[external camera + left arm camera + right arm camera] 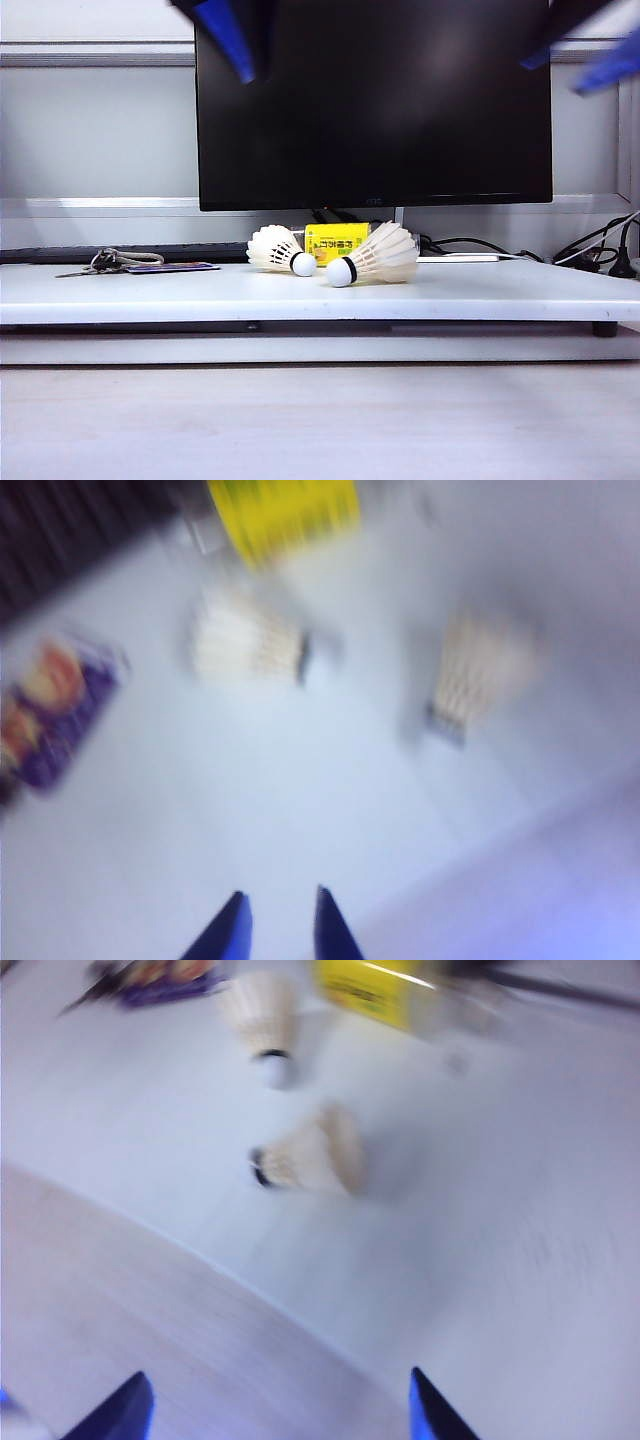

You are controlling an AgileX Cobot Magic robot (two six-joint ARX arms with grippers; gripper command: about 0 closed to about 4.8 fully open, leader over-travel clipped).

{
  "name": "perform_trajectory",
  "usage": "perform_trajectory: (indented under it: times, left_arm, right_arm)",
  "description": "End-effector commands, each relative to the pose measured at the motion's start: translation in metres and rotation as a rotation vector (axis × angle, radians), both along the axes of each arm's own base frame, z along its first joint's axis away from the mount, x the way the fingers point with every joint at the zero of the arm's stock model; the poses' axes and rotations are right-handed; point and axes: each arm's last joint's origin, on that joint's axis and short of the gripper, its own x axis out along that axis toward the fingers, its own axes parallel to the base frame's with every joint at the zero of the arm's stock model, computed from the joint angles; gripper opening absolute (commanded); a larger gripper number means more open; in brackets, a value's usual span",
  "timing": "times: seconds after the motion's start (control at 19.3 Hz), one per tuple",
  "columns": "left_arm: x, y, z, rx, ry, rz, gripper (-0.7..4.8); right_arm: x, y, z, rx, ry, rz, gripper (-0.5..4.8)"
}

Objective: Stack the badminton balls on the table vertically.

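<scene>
We see both badminton balls lying on their sides on the table [200,295], near its middle, neither one stacked. The left shuttlecock [277,249] has a ribbed cream feather skirt, a thin black band and a round white cork tip pointing right and toward us. The right shuttlecock [378,255] is flared the same way, its rounded tip aimed left, so the two tips sit just beside each other, though we cannot tell whether they touch. The table is a smooth, flat white slab with a thin edge.

Directly behind them lies a clear bottle with a yellow label [337,241], and behind that stands a flat black monitor [375,100]. To the left on the slab we see a bunch of keys [105,261] beside a thin purple card [172,267]. Dark cables [590,250] curl at the far right. A pale wood-grain surface [320,420] stretches below the slab.

The left gripper [278,925] hangs high above the table, its blue pointed fingers set narrowly apart, holding nothing. The right gripper [275,1410] is also high, over the slab's front edge, its blue fingers spread wide and empty.
</scene>
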Motion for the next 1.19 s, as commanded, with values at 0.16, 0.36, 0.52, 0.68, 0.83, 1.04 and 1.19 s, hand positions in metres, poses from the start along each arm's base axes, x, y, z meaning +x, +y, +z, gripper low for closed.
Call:
perform_trajectory:
  times: [0.16,0.36,0.52,0.68,0.83,1.04,1.19]
  left_arm:
    - [-0.023,0.038,-0.041,-0.026,0.04,0.0,0.96]
    - [-0.039,0.079,-0.053,-0.262,0.063,-0.067,0.96]
    - [-0.052,0.092,-0.064,-0.348,0.076,-0.146,0.96]
    - [-0.062,0.093,-0.088,-0.37,0.121,-0.271,0.96]
    - [-0.061,0.093,-0.095,-0.44,0.153,-0.275,0.96]
    - [-0.063,0.093,-0.097,-0.506,0.154,-0.253,0.96]
    - [-0.07,0.097,-0.102,-0.549,0.128,-0.231,0.96]
  right_arm:
    - [0.044,0.02,0.03,-0.128,0.025,0.257,3.25]
    - [0.055,0.05,0.008,-0.271,0.065,0.487,3.24]
    - [0.049,0.083,-0.007,-0.55,-0.047,0.69,3.09]
    - [0.039,0.119,-0.012,-0.897,-0.259,0.782,2.91]
    - [0.054,0.14,-0.018,-0.975,-0.257,0.769,2.87]
    - [0.076,0.159,-0.023,-1.004,-0.201,0.81,2.86]
    - [0.089,0.171,-0.022,-0.98,-0.207,0.839,2.35]
